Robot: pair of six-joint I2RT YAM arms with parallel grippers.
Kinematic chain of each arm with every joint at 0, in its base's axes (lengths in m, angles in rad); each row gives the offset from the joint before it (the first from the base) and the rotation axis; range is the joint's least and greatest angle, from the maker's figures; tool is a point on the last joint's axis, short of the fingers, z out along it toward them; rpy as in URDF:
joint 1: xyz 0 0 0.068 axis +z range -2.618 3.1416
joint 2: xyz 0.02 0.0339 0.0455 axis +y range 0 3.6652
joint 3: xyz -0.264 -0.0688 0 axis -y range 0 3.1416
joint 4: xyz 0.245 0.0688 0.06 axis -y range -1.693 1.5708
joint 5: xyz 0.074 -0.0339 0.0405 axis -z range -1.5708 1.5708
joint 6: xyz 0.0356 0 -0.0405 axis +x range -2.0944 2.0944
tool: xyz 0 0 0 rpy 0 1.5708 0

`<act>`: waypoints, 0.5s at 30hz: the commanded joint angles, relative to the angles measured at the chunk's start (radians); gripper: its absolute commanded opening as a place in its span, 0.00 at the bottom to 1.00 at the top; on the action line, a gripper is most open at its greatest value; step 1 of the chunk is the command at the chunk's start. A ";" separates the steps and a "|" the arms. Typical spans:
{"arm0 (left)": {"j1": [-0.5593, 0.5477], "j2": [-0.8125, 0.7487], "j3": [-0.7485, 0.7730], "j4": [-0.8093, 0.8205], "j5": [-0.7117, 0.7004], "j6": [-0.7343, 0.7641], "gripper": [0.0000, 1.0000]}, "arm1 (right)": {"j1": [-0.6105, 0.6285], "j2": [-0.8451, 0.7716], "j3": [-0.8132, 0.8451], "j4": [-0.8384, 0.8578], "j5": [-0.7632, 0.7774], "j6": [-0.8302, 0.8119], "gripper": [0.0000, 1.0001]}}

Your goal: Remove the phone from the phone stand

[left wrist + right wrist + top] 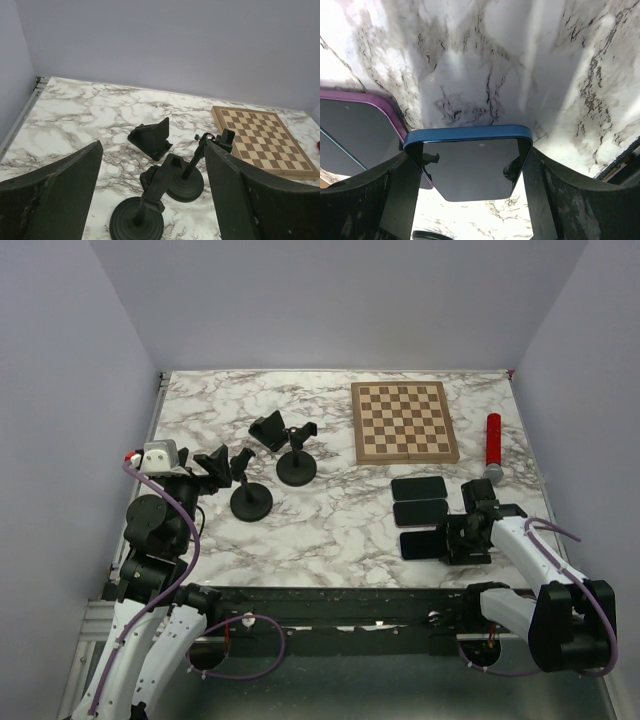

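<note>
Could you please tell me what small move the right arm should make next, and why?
Probably open the right tool and lift clear: the blue phone is held between its fingers, apparently flat on the marble table beside two other phones, and all three stands look empty.

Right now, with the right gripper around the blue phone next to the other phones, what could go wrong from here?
1. The right gripper holds the blue phone only by its side edges, close beside the purple phone. Lowering or releasing it could nudge that neighbour or land on it.
2. The left gripper hangs open close to the nearest round-base stand. A careless move there could tip it over.
</note>
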 commanded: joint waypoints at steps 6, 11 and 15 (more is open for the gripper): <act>-0.005 -0.007 -0.016 0.011 -0.007 0.010 0.89 | -0.007 0.007 -0.042 0.038 -0.019 0.002 0.45; -0.005 -0.001 -0.016 0.011 -0.001 0.010 0.89 | -0.006 -0.008 -0.049 0.039 -0.020 0.001 0.63; -0.005 0.003 -0.015 0.011 0.007 0.011 0.89 | -0.006 -0.015 -0.049 0.044 -0.021 -0.008 0.76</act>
